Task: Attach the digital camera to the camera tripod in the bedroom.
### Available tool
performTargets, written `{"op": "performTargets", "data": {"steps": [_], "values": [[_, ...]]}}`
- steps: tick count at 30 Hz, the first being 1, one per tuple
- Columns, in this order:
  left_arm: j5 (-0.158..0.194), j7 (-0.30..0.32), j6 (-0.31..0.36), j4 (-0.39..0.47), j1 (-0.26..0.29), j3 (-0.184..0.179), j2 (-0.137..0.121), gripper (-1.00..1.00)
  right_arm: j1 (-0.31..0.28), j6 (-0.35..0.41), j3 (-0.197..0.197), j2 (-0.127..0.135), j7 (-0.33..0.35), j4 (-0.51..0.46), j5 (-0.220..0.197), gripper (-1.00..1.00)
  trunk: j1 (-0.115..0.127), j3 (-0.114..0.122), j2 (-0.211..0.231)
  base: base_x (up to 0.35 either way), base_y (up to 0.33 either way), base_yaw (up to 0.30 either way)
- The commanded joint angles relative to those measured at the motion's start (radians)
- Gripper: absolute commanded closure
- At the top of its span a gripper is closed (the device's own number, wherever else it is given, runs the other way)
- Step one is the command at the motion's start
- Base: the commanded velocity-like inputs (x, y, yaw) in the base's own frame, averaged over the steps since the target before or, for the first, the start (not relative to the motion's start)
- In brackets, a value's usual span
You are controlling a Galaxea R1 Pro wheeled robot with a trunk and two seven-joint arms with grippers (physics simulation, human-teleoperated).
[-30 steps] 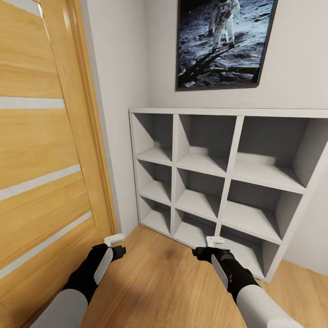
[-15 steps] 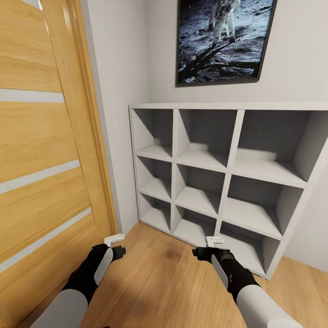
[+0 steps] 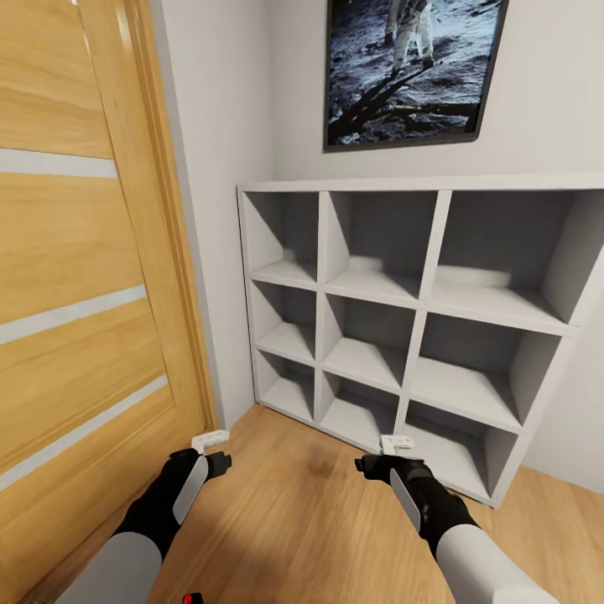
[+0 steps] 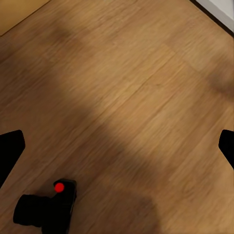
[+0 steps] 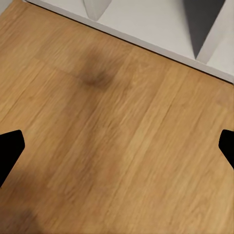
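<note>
The digital camera (image 4: 46, 208) lies on the light wood floor (image 3: 302, 520), a small black body with a bright red button on top; in the head view only its red button and a sliver of black show at the lower edge (image 3: 192, 599), close in front of the robot and between its two arms. In the left wrist view the camera sits below the left tool (image 4: 117, 146), whose two dark fingertips stand wide apart at the sides of the picture with bare floor between them and nothing held. The right tool (image 5: 117, 146) is likewise spread apart and holds nothing, hanging over bare floor near the foot of a white cube shelf (image 3: 419, 335). In the head view the left tool (image 3: 211, 449) and right tool (image 3: 387, 453) both point forward, low over the floor. The shelf stands against a grey wall, under a framed picture of an astronaut (image 3: 411, 71), and a wooden door (image 3: 84, 252) rises on the left.
</note>
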State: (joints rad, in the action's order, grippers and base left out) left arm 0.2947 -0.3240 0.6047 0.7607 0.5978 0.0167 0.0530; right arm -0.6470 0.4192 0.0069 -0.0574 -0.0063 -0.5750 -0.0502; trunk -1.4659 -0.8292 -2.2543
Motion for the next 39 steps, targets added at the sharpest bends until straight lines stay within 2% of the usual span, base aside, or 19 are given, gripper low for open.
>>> {"op": "performTargets", "data": {"steps": [1,35,39], "values": [[0.011,-0.007,0.003,0.002,0.0,0.002,0.001,-1.0,0.0,0.005,0.0,0.001,0.0,-0.002,-0.005,-1.0,-0.004,-0.004,-0.008,0.0,0.0,0.0],[0.012,-0.009,0.004,0.004,0.0,0.003,0.001,-1.0,0.0,0.006,-0.008,0.003,0.005,-0.002,-0.015,-1.0,-0.134,-0.111,-0.246,0.0,0.0,0.0],[0.012,-0.009,0.003,0.001,0.0,0.007,-0.005,-1.0,0.0,0.007,-0.002,0.001,0.005,-0.002,-0.016,-1.0,-0.136,-0.126,-0.247,0.0,0.0,0.0]]}}
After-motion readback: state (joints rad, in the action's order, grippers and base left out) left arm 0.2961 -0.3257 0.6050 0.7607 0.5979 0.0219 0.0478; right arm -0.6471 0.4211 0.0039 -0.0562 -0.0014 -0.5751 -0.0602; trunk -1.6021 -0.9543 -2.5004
